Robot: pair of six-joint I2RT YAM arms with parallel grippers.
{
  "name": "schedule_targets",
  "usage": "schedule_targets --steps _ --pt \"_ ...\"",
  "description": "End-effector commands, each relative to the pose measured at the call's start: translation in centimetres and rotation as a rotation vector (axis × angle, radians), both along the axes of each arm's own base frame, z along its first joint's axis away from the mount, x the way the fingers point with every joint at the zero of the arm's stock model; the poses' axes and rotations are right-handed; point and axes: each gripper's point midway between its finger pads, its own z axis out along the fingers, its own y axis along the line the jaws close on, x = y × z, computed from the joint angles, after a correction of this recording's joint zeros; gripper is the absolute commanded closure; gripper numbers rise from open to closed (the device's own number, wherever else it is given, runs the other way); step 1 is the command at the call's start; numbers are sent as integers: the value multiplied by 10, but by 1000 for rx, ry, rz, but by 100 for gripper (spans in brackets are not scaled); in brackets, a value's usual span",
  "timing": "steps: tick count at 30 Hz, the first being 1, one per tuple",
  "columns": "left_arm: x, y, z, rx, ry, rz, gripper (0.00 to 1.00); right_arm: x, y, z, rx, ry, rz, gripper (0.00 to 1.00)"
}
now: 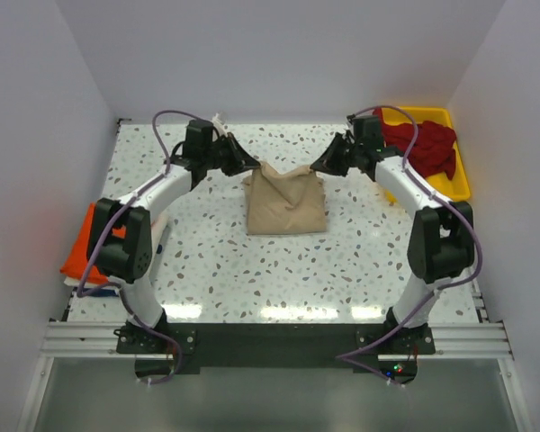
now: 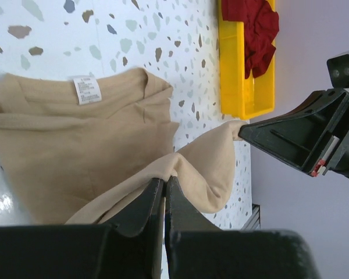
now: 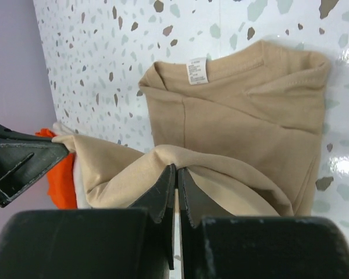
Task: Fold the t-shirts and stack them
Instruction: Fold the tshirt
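- We saw the beige t-shirt [image 1: 286,205] lying at the middle of the bench [image 1: 216,270], its body stretching toward 6 o'clock from both jaws
- The left jaws were closed on its 11 o'clock corner, the right jaws on its 1 o'clock corner
- We judged the held edge, running 9 to 3, should travel toward 12 evenly

I find only one label: a small white tag [image 2: 87,90] sewn inside the collar of the beige t-shirt [image 2: 64,157]. My right wrist view shows it too [image 3: 198,71]. It carries faint grey printed lines, too small and blurred to read.
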Motion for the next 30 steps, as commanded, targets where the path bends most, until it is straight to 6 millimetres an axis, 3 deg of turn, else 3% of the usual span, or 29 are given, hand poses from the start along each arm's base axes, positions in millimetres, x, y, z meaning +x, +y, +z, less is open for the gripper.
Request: schedule_targets --steps 1,2,4,5,6,9,10,12,13,14,15,16,17,19,20,21,23,24,28,30 --pt "32 1 17 -49 -59 -1 100 26 7 11 33 -44 24 100" --pt "40 5 17 -51 -62 6 100 30 8 6 34 -38 29 100" --pt "50 11 -7 -41 -17 22 100 47 8 -11 28 -18 29 100" --pt "63 14 0 -61 -74 27 93 54 6 -35 18 24 26 98" --pt "71 17 -14 -62 -67 29 89 63 5 -32 22 13 27 86" --pt "93 39 -22 -105 -123 56 62 90 -5 -46 22 5 7 54" --pt "96 43 -23 -123 -127 47 53 96 -12 -48 31 10 0 49" --pt "104 53 -20 -147 -146 17 24 103 -19 -45 16 -6 -10 40" --pt "106 62 -19 -137 -158 26 22 103 -24 -44 -12 -6 -24 38" --pt "106 69 -23 -110 -144 54 22 102 -26 -42 -33 -20 -18 38" --pt "103 72 -11 -95 -177 55 23 98 -28 -46 -46 -16 -21 37" --pt "100 73 -12 -83 -181 61 26 97 -29 -39 -52 -38 -24 37" --pt "98 74 -14 -74 -168 70 37 95 -32 -41 -72 -45 -32 37" --pt "92 68 -12 -65 -160 64 46 87 -33 -47 -91 -33 -30 37" --pt "89 67 -16 -56 -136 67 57 85 -34 -50 -112 -33 -29 37" --pt "86 64 -19 -42 -130 63 61 78 -31 -56 -124 -16 -20 37" --pt "77 49 -24 -34 -120 35 71 69 -26 -48 -123 -39 -8 39" --pt "73 44 -26 -37 -115 27 73 63 -17 -52 -111 -45 8 45" --pt "51 7 -41 -67 -84 -49 76 43 5 -61 -79 -18 58 48" --pt "49 1 -60 -48 -45 -52 77 36 9 -76 -80 13 64 50"
